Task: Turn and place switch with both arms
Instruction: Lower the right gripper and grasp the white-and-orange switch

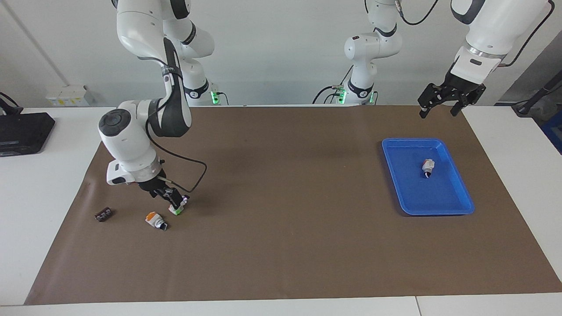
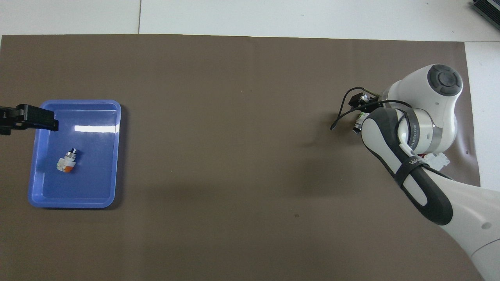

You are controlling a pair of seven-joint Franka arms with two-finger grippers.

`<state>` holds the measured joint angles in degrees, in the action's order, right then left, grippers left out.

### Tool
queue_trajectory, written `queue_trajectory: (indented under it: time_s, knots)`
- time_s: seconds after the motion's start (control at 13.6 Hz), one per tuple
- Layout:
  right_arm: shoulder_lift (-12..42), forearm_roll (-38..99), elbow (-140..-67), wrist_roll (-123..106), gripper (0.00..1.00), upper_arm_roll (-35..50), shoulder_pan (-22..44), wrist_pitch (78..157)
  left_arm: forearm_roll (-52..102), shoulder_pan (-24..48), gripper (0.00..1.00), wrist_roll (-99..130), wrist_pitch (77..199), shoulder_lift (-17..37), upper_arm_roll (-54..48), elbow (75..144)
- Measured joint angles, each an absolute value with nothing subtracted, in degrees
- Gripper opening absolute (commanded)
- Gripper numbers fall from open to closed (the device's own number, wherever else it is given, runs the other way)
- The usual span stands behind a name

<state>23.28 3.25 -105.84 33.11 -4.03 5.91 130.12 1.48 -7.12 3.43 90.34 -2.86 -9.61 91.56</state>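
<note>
The switch (image 1: 177, 209), white with a green end, stands on the brown mat at the right arm's end of the table. My right gripper (image 1: 174, 202) is low over it, with its fingers open around the switch's upper part. In the overhead view the right arm covers most of the gripper (image 2: 361, 111), and only a bit of the switch (image 2: 359, 121) shows. My left gripper (image 1: 439, 112) is open and empty, and waits raised over the blue tray. It also shows at the edge of the overhead view (image 2: 23, 119).
The blue tray (image 1: 456, 193) (image 2: 43, 195) lies at the left arm's end and holds a white switch with red marking (image 1: 428, 167) (image 2: 67, 162). An orange-capped white switch (image 1: 156, 220) and a small black part (image 1: 103, 214) lie on the mat beside the green-ended switch.
</note>
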Motion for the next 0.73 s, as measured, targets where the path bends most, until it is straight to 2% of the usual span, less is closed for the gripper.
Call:
queue_trajectory:
  time_s: [0.37, 0.44, 0.59, 0.73]
  knots:
    - [23.9, 3.3, -108.2, 33.3, 0.99, -4.1, 5.8, 134.0, 1.5, -7.1, 1.0, 3.4, 90.3, -2.9, -9.6, 91.6]
    - [24.0, 3.3, -108.2, 33.3, 0.96, -4.1, 5.7, 134.2, 1.5, -7.1, 1.0, 3.4, 90.3, -2.9, -9.6, 91.6]
    - [24.0, 3.3, -108.2, 33.3, 0.82, -4.3, 5.5, 134.2, 1.5, -7.1, 1.0, 3.4, 90.3, -2.9, -9.6, 91.6]
    - [24.1, 3.3, -108.2, 33.3, 0.8, -4.3, 5.6, 134.2, 1.5, -7.1, 1.0, 3.4, 90.3, -2.9, -9.6, 91.6]
